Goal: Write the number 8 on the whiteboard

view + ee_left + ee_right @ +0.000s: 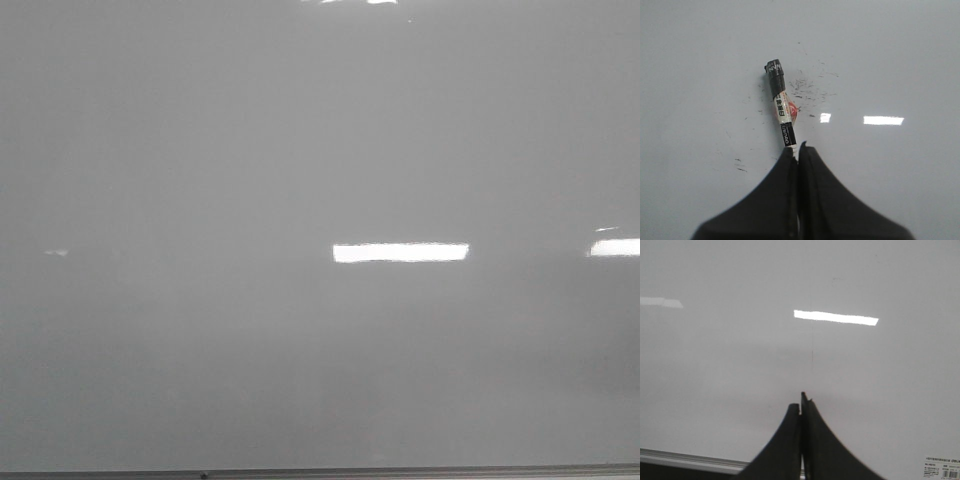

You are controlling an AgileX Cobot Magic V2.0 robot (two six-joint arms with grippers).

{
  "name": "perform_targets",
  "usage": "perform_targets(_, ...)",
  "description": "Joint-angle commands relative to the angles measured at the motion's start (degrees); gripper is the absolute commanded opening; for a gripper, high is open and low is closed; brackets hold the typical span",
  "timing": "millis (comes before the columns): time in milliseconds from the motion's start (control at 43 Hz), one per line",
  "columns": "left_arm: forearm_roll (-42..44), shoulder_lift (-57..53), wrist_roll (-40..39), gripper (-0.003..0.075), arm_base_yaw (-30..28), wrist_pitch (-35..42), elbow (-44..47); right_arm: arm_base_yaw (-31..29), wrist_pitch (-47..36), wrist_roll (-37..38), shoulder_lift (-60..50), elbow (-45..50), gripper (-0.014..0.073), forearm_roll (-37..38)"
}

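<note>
— What was the left claw (799,150) doing when you looked?

— It was shut empty near a marker (783,107). The two dark fingers (777,195) met just short of the pen's lower end, and the pen lay past them at a slant, black cap end farthest from the claw, a white label with print and a bit of red along its barrel.

— Was the tip on the whiteboard (900,60)?

— I couldn't tell. The pen lay on the glossy surface, but whether its tip touched, I couldn't say.

— And the right claw (802,402)?

— Closed up, fingers pressed together with nothing between them that I could see. It hung over a bare stretch of board, with the thin metal frame (685,459) near it and a small printed sticker (941,467) off to one side.

— Any figure 8 drawn?

— None that I could make out. Around the marker there were only scattered black smudges (805,90) and short specks, no loop. From the front the board (200,150) filled everything, grey-white, its dark bottom edge (320,472) just showing.

— Those bright bars?

— Lamp reflections (400,252), one near the middle, another at the right edge.
</note>
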State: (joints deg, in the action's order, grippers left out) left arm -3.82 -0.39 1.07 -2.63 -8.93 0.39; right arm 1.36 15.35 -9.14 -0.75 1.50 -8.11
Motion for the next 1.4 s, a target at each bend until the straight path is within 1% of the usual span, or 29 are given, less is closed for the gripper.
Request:
perform_targets(0,-0.1,-0.7,-0.4,-0.0021,0.3,4.8,0.7,0.1,-4.4,0.0,-0.8,-0.1,-0.0069,0.6)
perform_targets(1141,-0.1,-0.7,-0.4,-0.0021,0.3,4.8,0.7,0.1,-4.4,0.0,-0.8,-0.1,-0.0069,0.6)
perform_targets(1374,-0.1,-0.7,-0.4,-0.0021,0.3,4.8,0.7,0.1,-7.5,0.0,-0.8,-0.1,-0.0069,0.6)
